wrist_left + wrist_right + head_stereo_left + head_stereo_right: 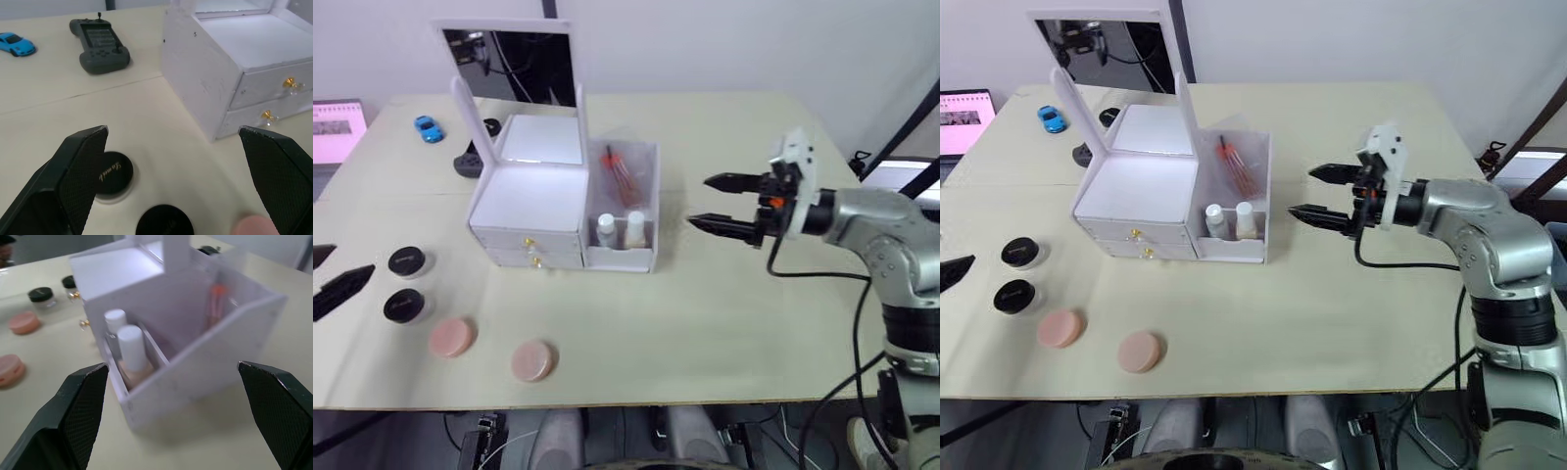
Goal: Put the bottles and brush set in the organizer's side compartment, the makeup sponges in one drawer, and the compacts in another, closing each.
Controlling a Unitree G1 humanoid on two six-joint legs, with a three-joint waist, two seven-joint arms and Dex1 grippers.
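Observation:
The white organizer point(527, 201) stands at mid-table with its mirror lid up and both gold-knobbed drawers point(289, 83) shut. Its side compartment point(625, 258) holds two white-capped bottles point(606, 228) at the front and a red brush set point(625, 176) behind them. Two black compacts point(406, 261) lie left of the organizer, and two pink makeup sponges point(451, 337) lie nearer the front edge. My right gripper point(698, 202) hovers open just right of the side compartment, holding nothing. My left gripper point(352, 260) is open at the far left, beside the compacts.
A blue toy car point(429, 128) and a dark grey controller point(470, 157) lie at the back left, to the left of the organizer. A screen point(337, 127) sits off the table's far left corner. A black cable hangs from my right arm.

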